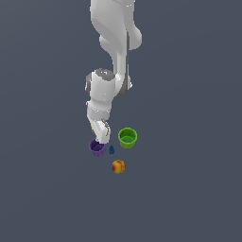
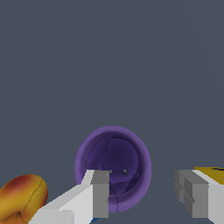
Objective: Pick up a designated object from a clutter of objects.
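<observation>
Purple cup stands upright on the tabletop, left of the green cup in the exterior view. Gripper poised over it, jaws wide, holding nothing; one finger over the bowl. I'd straddle the rim wall, descend straight, avoid the fruit, then close.

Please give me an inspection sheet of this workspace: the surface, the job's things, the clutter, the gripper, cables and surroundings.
Surface: plain grey floor, flat.
Job's things: purple cup, upright, its opening up, under the gripper.
Clutter: green cup, upright, apart on the exterior view's right; blue piece beside the purple cup; orange-red fruit nearer the camera; yellow item, only an edge visible in the wrist view.
Gripper: gripper open, one finger over the purple cup's opening, the other outside its rim.
Cables: nothing seen.
Surroundings: nothing seen.
</observation>
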{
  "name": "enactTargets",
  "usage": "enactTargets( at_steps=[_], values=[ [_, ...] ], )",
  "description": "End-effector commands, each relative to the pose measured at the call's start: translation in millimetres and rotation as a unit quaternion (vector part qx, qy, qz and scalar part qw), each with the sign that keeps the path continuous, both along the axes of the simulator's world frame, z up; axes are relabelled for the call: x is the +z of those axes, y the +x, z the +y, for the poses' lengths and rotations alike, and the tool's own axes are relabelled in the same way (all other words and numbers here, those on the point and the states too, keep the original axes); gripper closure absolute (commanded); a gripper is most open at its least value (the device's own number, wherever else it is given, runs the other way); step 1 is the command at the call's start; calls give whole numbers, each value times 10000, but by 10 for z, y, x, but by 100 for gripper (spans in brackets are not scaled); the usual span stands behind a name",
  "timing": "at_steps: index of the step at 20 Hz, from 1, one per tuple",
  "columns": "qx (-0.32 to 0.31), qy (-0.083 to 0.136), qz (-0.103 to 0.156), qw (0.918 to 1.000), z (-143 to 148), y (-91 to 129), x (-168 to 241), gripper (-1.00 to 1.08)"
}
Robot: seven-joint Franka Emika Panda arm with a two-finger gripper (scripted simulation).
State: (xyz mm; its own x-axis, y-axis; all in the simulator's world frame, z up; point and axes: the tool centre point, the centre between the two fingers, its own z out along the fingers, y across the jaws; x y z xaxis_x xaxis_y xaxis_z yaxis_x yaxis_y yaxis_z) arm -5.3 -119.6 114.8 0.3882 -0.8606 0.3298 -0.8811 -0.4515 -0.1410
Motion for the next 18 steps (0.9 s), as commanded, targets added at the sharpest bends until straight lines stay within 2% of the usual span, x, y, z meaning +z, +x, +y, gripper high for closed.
enactTargets(
  at_steps=[1, 9, 18],
  values=[
    [-148, 38, -77, 9999, -15, -38, -58, -20],
    [-408, 118, -206, 9989, -37, -115, -162, -20],
    [-430, 126, -214, 9988, -48, -113, -208, -20]
  ],
)
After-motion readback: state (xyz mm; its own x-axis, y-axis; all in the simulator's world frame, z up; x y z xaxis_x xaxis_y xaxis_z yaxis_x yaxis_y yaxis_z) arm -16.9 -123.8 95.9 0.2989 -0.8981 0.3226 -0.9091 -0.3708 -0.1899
